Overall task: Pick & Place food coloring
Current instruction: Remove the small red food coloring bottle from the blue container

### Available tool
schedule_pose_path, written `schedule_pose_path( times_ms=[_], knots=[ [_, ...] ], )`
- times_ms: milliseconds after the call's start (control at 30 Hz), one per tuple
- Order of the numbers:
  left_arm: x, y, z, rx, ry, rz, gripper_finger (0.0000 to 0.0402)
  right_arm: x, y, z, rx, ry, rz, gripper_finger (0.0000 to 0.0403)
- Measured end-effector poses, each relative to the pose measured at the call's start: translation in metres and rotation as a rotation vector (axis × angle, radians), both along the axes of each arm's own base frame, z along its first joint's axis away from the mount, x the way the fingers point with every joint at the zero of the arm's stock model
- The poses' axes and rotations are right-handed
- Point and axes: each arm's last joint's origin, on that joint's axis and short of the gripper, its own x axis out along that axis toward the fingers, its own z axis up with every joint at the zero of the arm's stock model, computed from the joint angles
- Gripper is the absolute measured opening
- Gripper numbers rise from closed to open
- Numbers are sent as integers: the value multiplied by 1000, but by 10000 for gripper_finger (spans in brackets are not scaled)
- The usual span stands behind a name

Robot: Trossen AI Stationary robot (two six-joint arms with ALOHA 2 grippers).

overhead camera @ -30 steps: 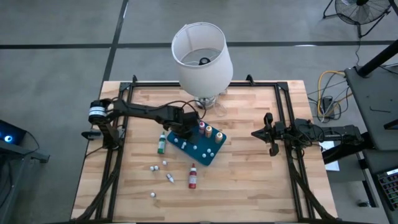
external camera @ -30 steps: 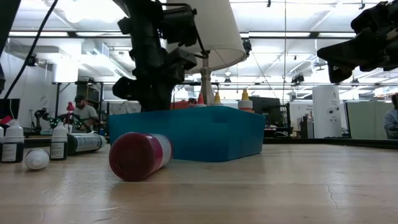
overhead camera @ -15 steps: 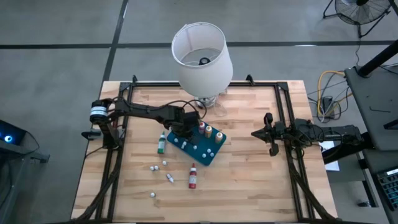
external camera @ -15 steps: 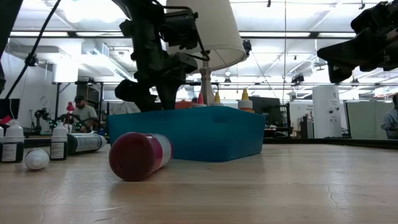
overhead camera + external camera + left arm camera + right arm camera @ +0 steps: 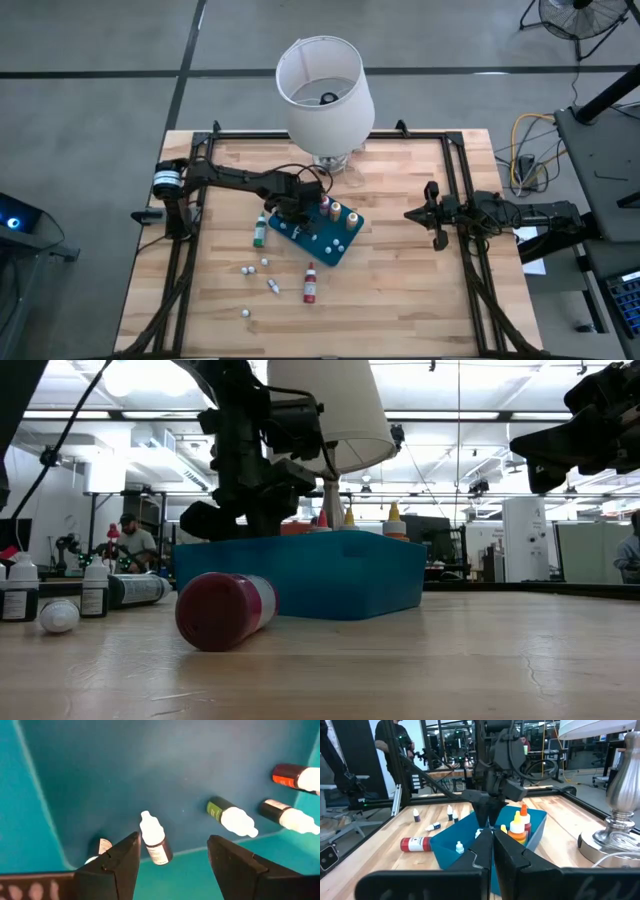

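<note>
Over the left corner of the teal tray (image 5: 325, 240), my left gripper (image 5: 293, 214) points down, open. A small dark bottle with a white cap (image 5: 154, 840) lies on the tray floor between its fingers, nearer one of them; whether it touches that finger, I cannot tell. Red, orange and yellow food coloring bottles (image 5: 336, 210) stand upright in the tray's far corner. A green bottle (image 5: 260, 230) lies on the table left of the tray, and a red one (image 5: 310, 283) lies in front of it. My right gripper (image 5: 437, 216) waits shut at the table's right side.
A lamp with a white shade (image 5: 325, 85) stands at the table's far edge, just behind the tray. Several small white-capped bottles (image 5: 265, 263) are scattered on the wood near the front left. More small bottles (image 5: 232, 816) lie inside the tray. Black frame rails (image 5: 185, 250) run along the table's sides.
My left gripper has opened over the tray's left corner, its fingers spreading apart in the low view. The tray and the bottles on the table have stayed where they were.
</note>
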Motion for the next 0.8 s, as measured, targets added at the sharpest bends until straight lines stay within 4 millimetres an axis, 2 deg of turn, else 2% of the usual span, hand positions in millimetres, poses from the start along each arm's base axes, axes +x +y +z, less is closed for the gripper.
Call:
schedule_pose_path(
  times_ms=[800],
  knots=[
    [6,1,-16,-36,61,49,202,0,0,0,0,0,0,9]
  ],
)
